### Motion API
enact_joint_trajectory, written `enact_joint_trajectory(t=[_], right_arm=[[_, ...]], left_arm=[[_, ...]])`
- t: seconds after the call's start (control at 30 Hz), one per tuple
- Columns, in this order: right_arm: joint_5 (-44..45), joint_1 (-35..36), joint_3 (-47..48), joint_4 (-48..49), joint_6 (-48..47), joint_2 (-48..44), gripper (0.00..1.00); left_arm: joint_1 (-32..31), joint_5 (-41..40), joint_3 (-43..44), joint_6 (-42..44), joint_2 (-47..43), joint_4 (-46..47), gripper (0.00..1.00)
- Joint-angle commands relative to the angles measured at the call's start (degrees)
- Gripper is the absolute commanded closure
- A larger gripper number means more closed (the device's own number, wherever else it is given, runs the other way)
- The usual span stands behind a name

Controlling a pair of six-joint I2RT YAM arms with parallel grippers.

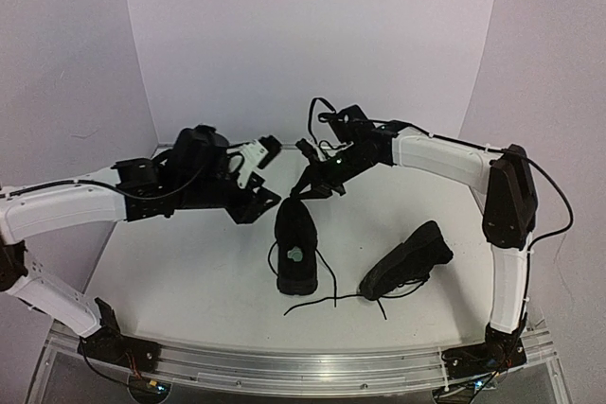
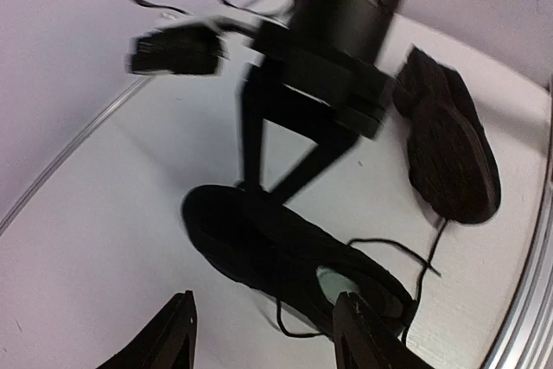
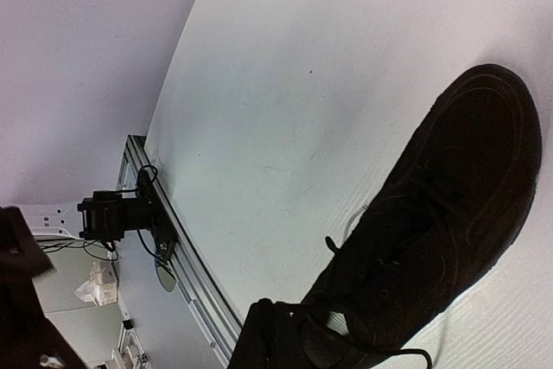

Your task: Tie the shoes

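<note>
One black shoe (image 1: 295, 243) stands upright mid-table, a pale insole label showing in its opening, its thin laces loose on the table. It fills the left wrist view (image 2: 285, 244) and the right wrist view (image 3: 432, 231). The other shoe (image 1: 409, 259) lies tipped on its side to the right, also in the left wrist view (image 2: 449, 140). My left gripper (image 1: 258, 207) is open and empty, left of the upright shoe's toe; its fingertips (image 2: 177, 334) frame the shoe. My right gripper (image 1: 317, 193) is down at that shoe's toe (image 2: 263, 186), its fingertips closed together on it.
A white table (image 1: 189, 272) with white walls behind and at both sides. An aluminium rail (image 1: 303, 366) runs along the near edge. Loose lace ends (image 1: 317, 305) trail between the two shoes toward the front.
</note>
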Motion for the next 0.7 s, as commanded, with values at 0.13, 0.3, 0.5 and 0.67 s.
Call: enact_joint_trajectory(t=[0.13,0.3,0.5,0.67], right_arm=[[-1.90,3.53,7.09,1.43,1.65,6.56,1.00],[-2.27,4.90,9.86,1.21,2.43,9.45,0.95],[-2.48,5.28,11.32,0.12,2.55,10.42,0.78],[-1.69,5.28,12.46,-0.95,2.16,8.07,0.65]], left_arm=[[4.82,-11.01,-10.82,-18.46,-9.47,6.40,0.45],[7.21,-8.96,-10.67,-23.79,-6.64,2.25,0.51],[9.57,-3.22,-10.07,-26.51,-3.08,2.62,0.49],[12.14,1.23,-9.31,-26.70,-0.88,3.09,0.43]])
